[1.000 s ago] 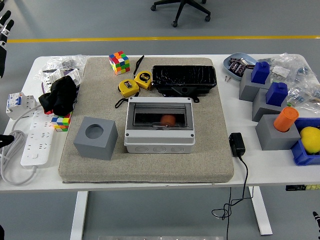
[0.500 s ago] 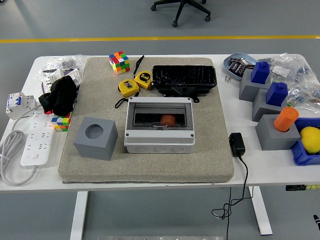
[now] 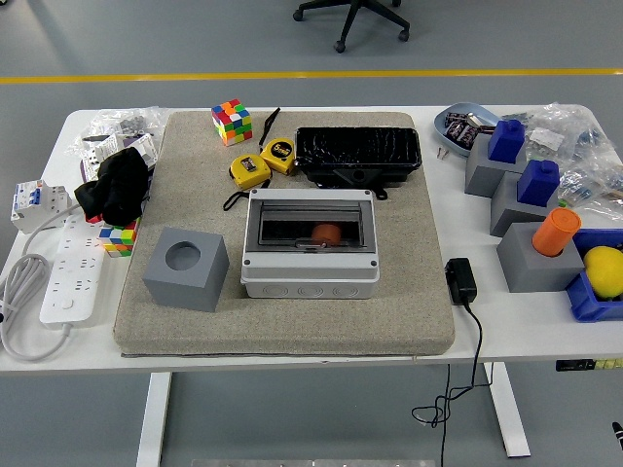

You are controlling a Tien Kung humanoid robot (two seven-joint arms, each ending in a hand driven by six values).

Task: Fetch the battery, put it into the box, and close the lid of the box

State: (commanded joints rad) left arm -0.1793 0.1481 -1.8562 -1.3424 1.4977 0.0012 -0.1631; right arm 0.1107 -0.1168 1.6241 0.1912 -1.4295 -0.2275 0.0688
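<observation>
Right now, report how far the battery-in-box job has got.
Done, as far as it shows: the grey box on the mat has its clear lid down, with an orange object behind it; whether that is the battery is unclear. In hand: nothing, no robot hand is over the table. Left: apparently nothing.

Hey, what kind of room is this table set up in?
Probably a lab or workshop: a grey floor with a yellow line, an office chair behind, and a white table crowded with test items such as a power strip.
</observation>
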